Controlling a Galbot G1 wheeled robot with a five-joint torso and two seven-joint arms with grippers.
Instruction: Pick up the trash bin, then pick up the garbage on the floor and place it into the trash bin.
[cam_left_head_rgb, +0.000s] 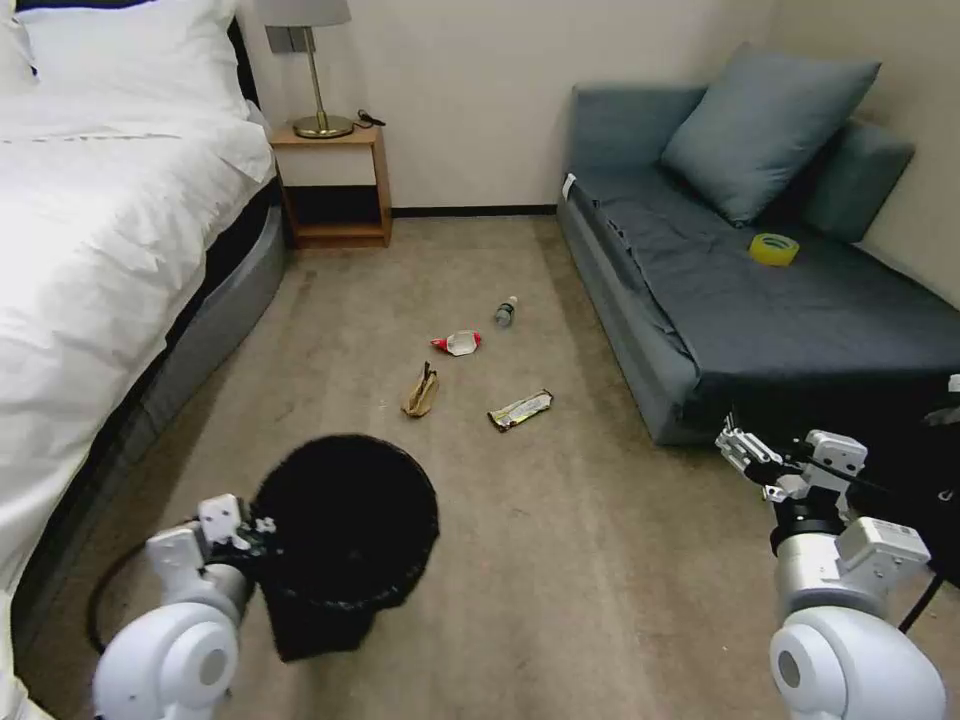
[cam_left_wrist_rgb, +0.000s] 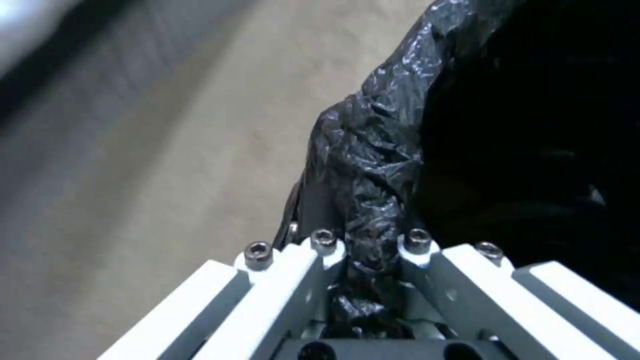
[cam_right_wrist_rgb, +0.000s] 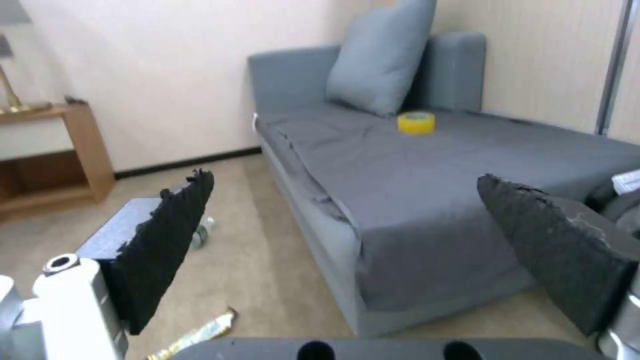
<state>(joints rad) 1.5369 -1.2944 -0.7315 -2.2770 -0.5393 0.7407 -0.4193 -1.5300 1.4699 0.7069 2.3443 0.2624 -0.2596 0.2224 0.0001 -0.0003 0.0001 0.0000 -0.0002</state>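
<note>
Trash bin (cam_left_head_rgb: 345, 530) hangs nearest, its bag-lined rim clamped in the left tool (cam_left_wrist_rgb: 370, 255), seemingly lifted off the floor (cam_left_head_rgb: 600, 560). Right tool (cam_right_wrist_rgb: 347, 250) gapes wide beside the sofa (cam_left_head_rgb: 800, 320). Farther off lie wrapper (cam_left_head_rgb: 520, 409), paper bag (cam_left_head_rgb: 421, 392), red-white packet (cam_left_head_rgb: 457, 343), bottle (cam_left_head_rgb: 505, 312).

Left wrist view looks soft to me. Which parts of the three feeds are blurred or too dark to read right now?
Left wrist view: carpet smeared, bin liner glints, inside of the trash bin pure black. Head view: litter sharp, the bin's mouth a dark blob at the left gripper. Right wrist view: right gripper pads close and soft, sofa readable, yellow tape clear.
</note>
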